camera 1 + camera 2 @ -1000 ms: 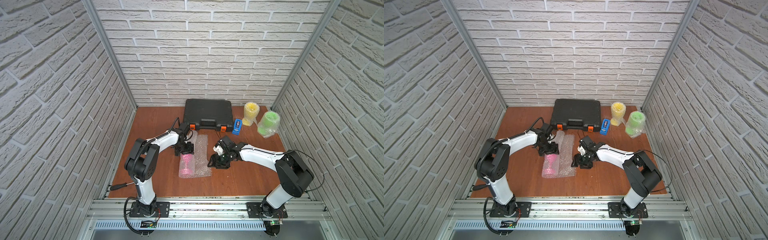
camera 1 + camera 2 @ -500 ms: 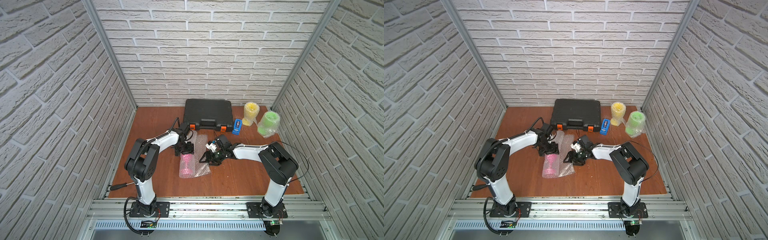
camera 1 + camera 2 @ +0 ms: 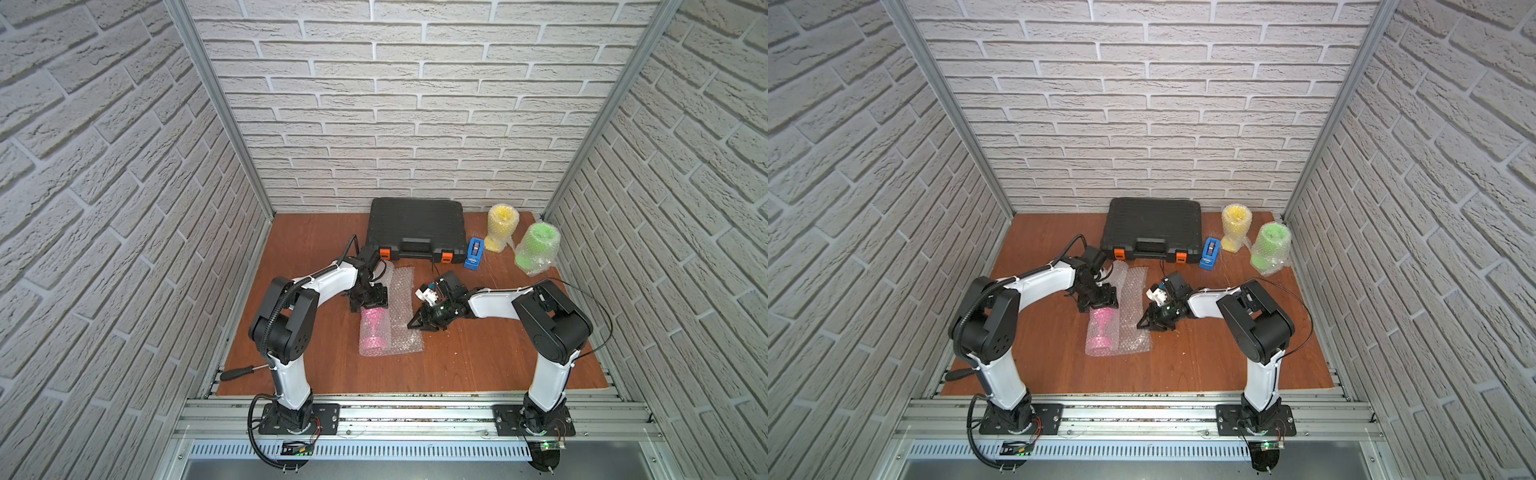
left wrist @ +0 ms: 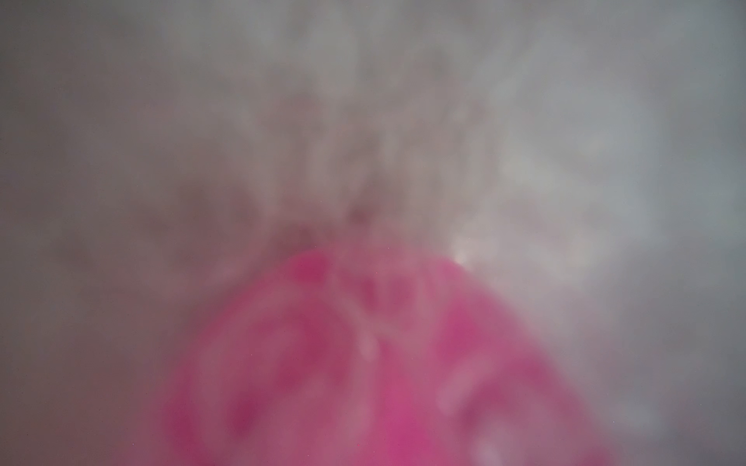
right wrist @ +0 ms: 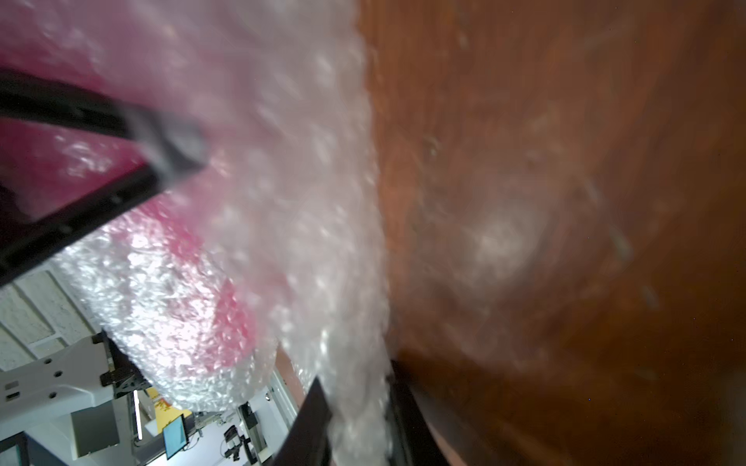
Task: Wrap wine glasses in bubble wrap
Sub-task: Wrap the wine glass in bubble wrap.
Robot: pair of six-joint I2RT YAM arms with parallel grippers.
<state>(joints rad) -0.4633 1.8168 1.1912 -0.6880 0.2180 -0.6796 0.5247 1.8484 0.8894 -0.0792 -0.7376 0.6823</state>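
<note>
One brown bench (image 3: 457, 365) carries everything, with a black case (image 3: 415, 224) against its back edge. Mid-bench lies the bubble wrap (image 3: 403, 299), rolled along its left side round the pink goblet (image 3: 374, 328). The goblet lies on its side, foot towards the front edge. The left gripper (image 3: 370, 305) sits on the goblet's bowl end with its jaws wide. Whether they clamp it cannot be told, and its wrist view is only a pink blur. The right gripper (image 3: 415, 324) is at the sheet's right edge, its fingers (image 5: 306, 427) nipped together on the wrap. The green goblet (image 3: 536, 245) and yellow goblet (image 3: 500, 226) stand wrapped near the back right corner, well apart from both grippers. A blue tape dispenser (image 3: 473, 251) stands just beside the yellow one. Bare wood runs from the sheet to the front and right edges.
</note>
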